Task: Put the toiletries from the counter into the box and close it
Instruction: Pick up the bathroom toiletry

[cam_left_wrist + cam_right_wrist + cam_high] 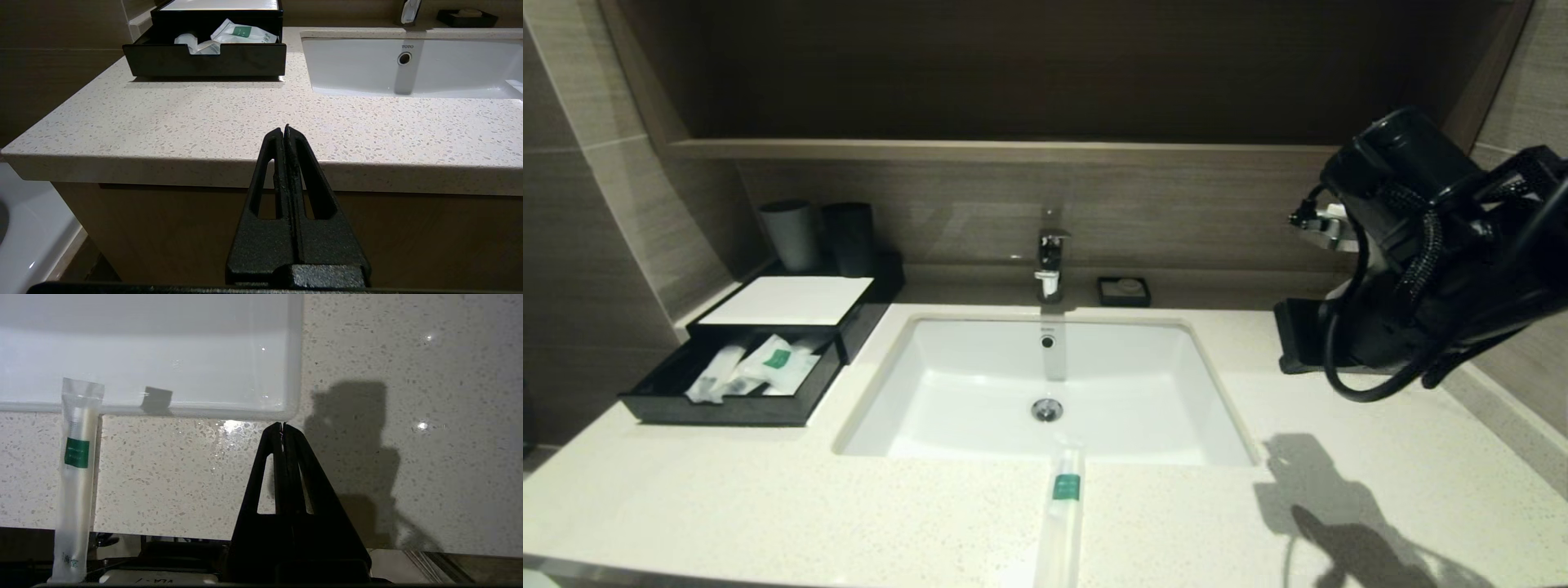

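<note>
The black box (784, 300) with a white top panel stands at the counter's (768, 506) back left. Its front drawer (719, 408) is pulled out and holds several sachets (768, 363) with green labels, also seen in the left wrist view (241, 33). One long translucent sachet (1062, 510) lies on the counter in front of the sink (980, 408), its far end over the sink's rim; it also shows in the right wrist view (77, 477). My right gripper (1294, 336) is shut and empty, above the counter's right side. My left gripper (284, 127) is shut and empty, low before the counter's front edge.
Two dark cups (792, 235) stand behind the box. A faucet (1050, 261) and a small black soap dish (1124, 291) sit behind the sink. A wooden ledge runs along the wall above. The right arm's shadow falls on the counter's front right.
</note>
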